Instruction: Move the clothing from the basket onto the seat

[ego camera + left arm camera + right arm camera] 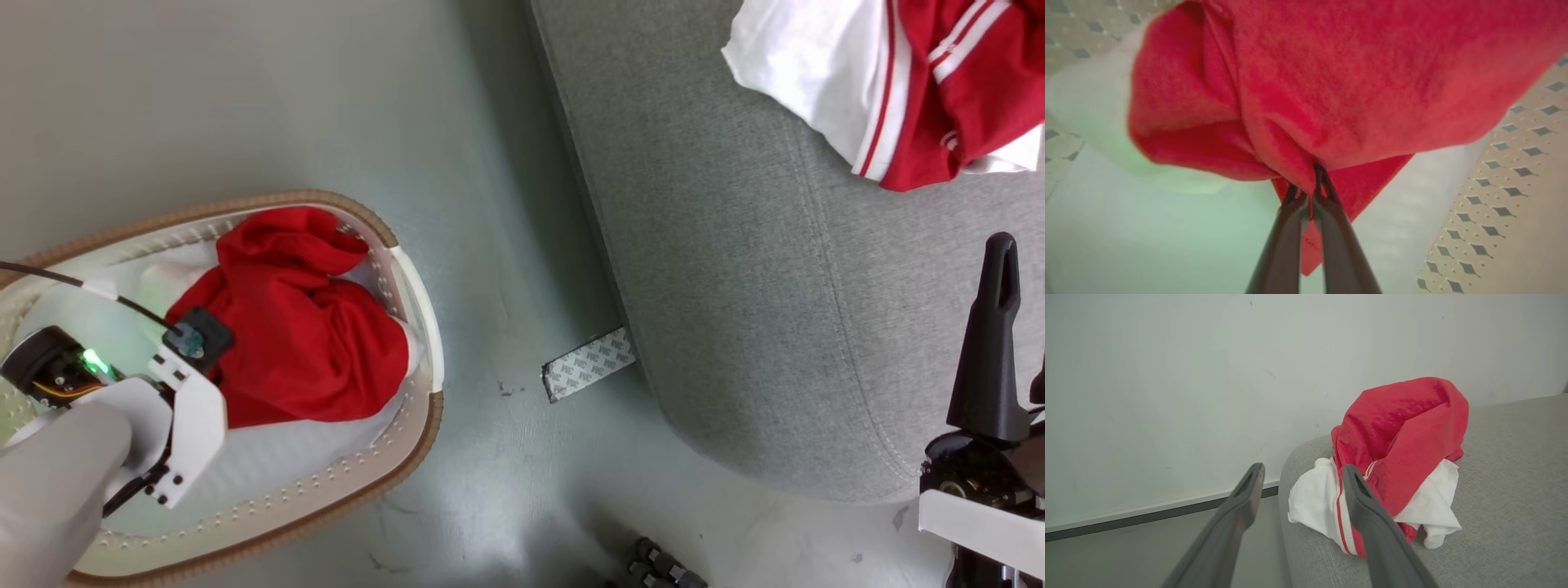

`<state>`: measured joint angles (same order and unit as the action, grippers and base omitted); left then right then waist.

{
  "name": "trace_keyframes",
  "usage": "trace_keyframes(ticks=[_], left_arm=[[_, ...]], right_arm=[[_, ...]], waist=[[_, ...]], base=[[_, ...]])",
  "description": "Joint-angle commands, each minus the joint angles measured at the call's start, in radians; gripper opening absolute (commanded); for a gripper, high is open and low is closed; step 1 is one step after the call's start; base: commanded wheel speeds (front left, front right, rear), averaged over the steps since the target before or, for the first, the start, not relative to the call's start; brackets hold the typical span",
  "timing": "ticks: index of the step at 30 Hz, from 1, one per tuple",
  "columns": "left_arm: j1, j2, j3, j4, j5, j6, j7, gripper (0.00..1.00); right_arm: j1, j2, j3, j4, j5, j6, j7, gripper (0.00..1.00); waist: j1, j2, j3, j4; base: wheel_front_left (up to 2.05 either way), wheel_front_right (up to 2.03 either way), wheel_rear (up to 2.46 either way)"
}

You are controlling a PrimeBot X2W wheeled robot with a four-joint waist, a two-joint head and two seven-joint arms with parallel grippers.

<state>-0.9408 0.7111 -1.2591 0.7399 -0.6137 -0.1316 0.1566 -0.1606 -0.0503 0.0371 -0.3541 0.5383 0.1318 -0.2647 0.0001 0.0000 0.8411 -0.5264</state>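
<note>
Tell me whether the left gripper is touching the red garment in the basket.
Touching. The left wrist view shows the left gripper with jaws closed on a fold of the red garment, fabric pinched between them.

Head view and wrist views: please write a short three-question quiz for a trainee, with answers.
1. True or false: the left gripper is shut on the red garment in the laundry basket.
2. The red-and-white garment lies: A in the laundry basket; B on the grey sofa; C in the left gripper.
3. Fill in: the fingers of the right gripper stand ____.
Key: 1 true; 2 B; 3 open.
</note>
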Motion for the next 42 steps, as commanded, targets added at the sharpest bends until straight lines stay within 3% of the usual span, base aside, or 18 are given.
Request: trace_keyframes(ticks=[1,8,13,33,42], left_arm=[[-0.003,0.004,-0.002,0.003,-0.01,0.002,-0.011,0.0],[0.035,0.003,-0.007,0.01,-0.032,0.002,-0.067,0.0],[0.056,-0.034,-0.009,0.013,-0.039,0.002,-0.097,0.0],[0.166,-0.32,0.014,0.061,-0.15,0.002,-0.358,0.0],[0.175,-0.371,0.074,-0.003,-0.181,0.005,-0.418,0.0]], right_arm=[[-0.011,0.0,-0.001,0.007,-0.003,-0.002,0.001,1.0],[-0.051,0.0,0.01,0.034,-0.013,-0.002,0.001,1.0],[-0.062,-0.001,-0.002,0.055,-0.035,-0.002,0.001,1.0],[-0.075,-0.001,-0.07,0.196,-0.199,-0.002,0.001,1.0],[-0.043,-0.001,-0.064,0.278,-0.224,-0.002,0.001,1.0]], waist=[[-0.0001,0.0,-0.011,-0.004],[-0.0001,0.0,-0.088,-0.022],[-0.0001,0.0,-0.157,0.0],[-0.0001,0.0,-0.543,0.218],[-0.0001,0.0,-0.677,0.318]], base=[[0.0,0.0,0.0],[0.0,0.0,0.0],[0.0,0.0,0.0],[0.0,0.0,0.0],[0.0,0.0,0.0]])
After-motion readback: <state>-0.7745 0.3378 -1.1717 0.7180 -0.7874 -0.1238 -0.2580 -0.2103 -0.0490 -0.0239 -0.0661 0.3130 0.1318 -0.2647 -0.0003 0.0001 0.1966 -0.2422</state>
